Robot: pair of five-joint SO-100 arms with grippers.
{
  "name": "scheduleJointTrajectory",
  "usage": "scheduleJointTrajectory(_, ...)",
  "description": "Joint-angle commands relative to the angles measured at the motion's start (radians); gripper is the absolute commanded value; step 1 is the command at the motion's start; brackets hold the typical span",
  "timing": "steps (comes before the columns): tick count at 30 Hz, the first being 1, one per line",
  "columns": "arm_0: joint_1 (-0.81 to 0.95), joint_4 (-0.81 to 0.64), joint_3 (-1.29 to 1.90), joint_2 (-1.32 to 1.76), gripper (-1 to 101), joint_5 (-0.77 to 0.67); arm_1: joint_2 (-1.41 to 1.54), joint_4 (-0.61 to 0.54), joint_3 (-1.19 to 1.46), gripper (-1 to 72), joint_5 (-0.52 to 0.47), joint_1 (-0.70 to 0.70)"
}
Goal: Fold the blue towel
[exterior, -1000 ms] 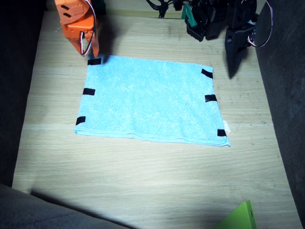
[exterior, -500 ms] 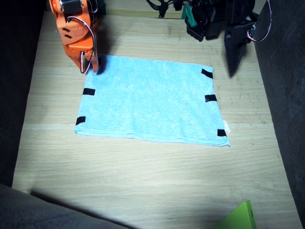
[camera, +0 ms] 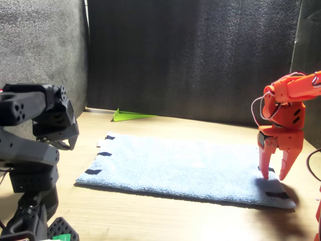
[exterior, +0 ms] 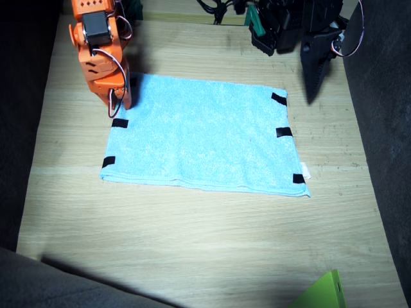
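The blue towel (exterior: 205, 135) lies flat and spread out on the wooden table (exterior: 192, 244), with black tape tabs on both short edges and a white tag (exterior: 306, 172) at one corner. My orange right gripper (exterior: 119, 101) points straight down onto the towel's far corner, covering the tab there. In the front view the right gripper (camera: 273, 173) is open, with its fingertips (camera: 263, 173) at the towel (camera: 185, 168) surface beside a tab (camera: 276, 194). The black left gripper (exterior: 314, 77) hangs past the opposite short edge, off the cloth, its jaws too dark to read.
A green wedge-shaped object (exterior: 324, 292) sits at the table's near corner and shows as the green object (camera: 131, 116) in the front view. Dark foam walls enclose the table. Cables and black arm bases (exterior: 276, 25) crowd the far edge.
The right gripper has moved nearer along the towel's short edge and lowered onto the corner, hiding the tab that showed before. The left arm has barely shifted.
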Motion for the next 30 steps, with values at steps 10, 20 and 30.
scheduleJointTrajectory(10, 0.023, 0.015, 0.026, 0.055, 4, 0.002, -0.02, 0.012, 0.005, 0.0, 0.014, 0.118)
scheduleJointTrajectory(20, 0.023, 0.015, 0.025, 0.051, 4, 0.003, -0.008, 0.242, -0.239, 0.0, 0.066, 0.126)
scheduleJointTrajectory(30, 0.021, 0.015, 0.025, 0.052, 4, 0.005, -0.077, 0.46, -0.532, 0.0, 0.095, 0.184)
